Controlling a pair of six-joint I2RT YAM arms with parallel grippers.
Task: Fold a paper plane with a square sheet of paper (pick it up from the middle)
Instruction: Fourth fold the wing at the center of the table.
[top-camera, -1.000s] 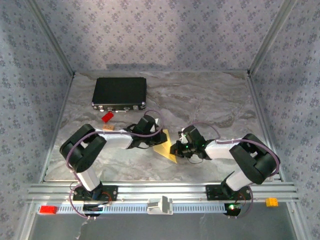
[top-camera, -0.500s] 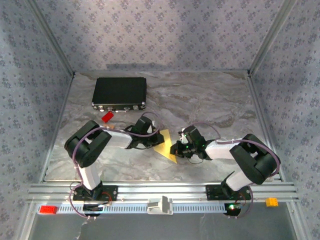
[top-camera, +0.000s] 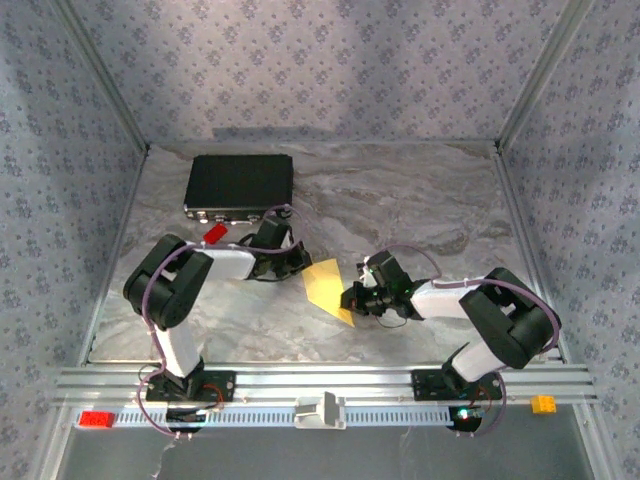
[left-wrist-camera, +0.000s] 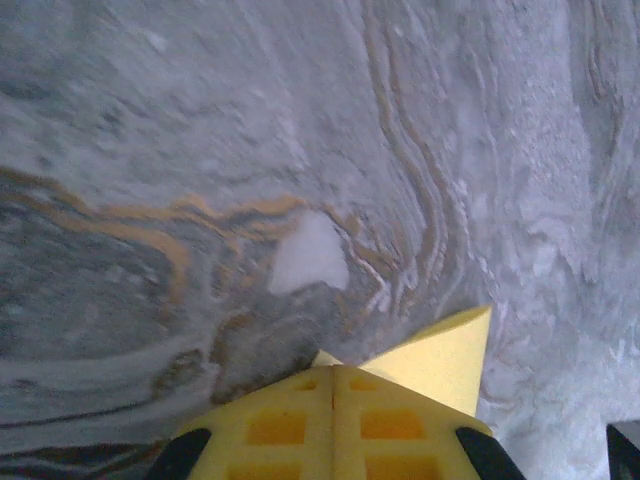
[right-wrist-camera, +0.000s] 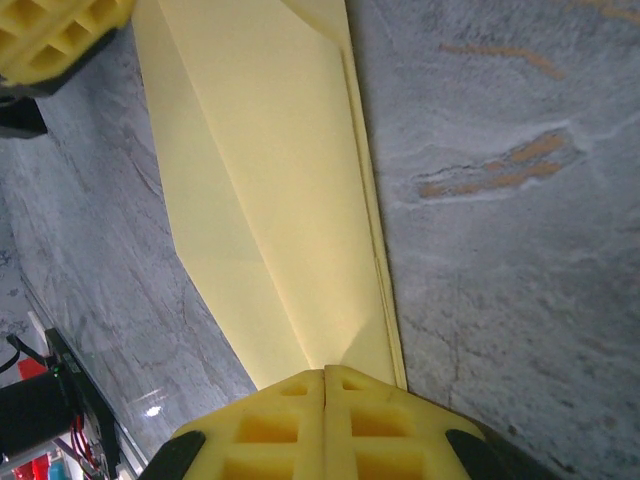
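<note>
We're gripping the paper plane (right-wrist-camera: 270, 180) by its end, R gripper (right-wrist-camera: 327, 375) clenched on it, avoiding twist so layers ahead lie flat; L gripper (left-wrist-camera: 333, 372) clenched empty.

far-left: black case (top-camera: 238, 185), red brick (top-camera: 214, 234) | centre: folded paper (top-camera: 325, 284) | far-right tabletop (top-camera: 430, 200): open

Tabletop (top-camera: 420, 210): grey marble swirl, tan-orange veins, one pale patch. Folded paper (top-camera: 326, 288): plain pale yellow, unmarked. Left hand (left-wrist-camera: 333, 372) and right hand (right-wrist-camera: 327, 374): brighter yellow, waffle-grid faces. Case (top-camera: 239, 183): black, silvery front edge. Small brick (top-camera: 214, 233) just beside case: red. Walls (top-camera: 330, 70): lilac-grey, darker floral repeat.
</note>
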